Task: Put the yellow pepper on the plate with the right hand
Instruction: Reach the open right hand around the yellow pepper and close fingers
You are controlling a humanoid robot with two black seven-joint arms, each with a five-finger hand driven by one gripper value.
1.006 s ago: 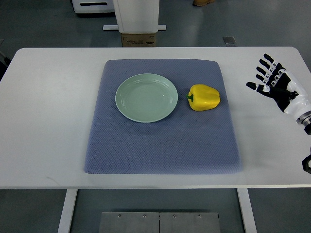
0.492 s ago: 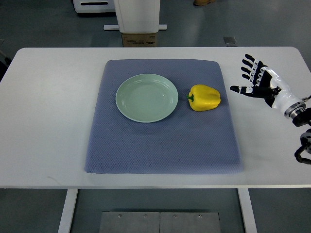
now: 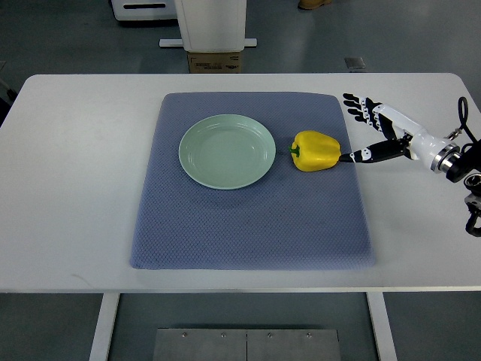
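Observation:
A yellow pepper with a green stem lies on its side on the blue-grey mat, just right of the pale green plate. The plate holds nothing. My right hand comes in from the right edge and is open, its fingers spread. The thumb tip is at the pepper's right side, and the other fingers point up and away behind it. I cannot tell whether the thumb touches the pepper. The left arm is out of sight.
The mat lies in the middle of a white table. Beyond the table's far edge stand a white base and a cardboard box on the floor.
My right hand has moved left across the table from the right edge to the pepper's right side, staying open. The pepper and plate have not moved.

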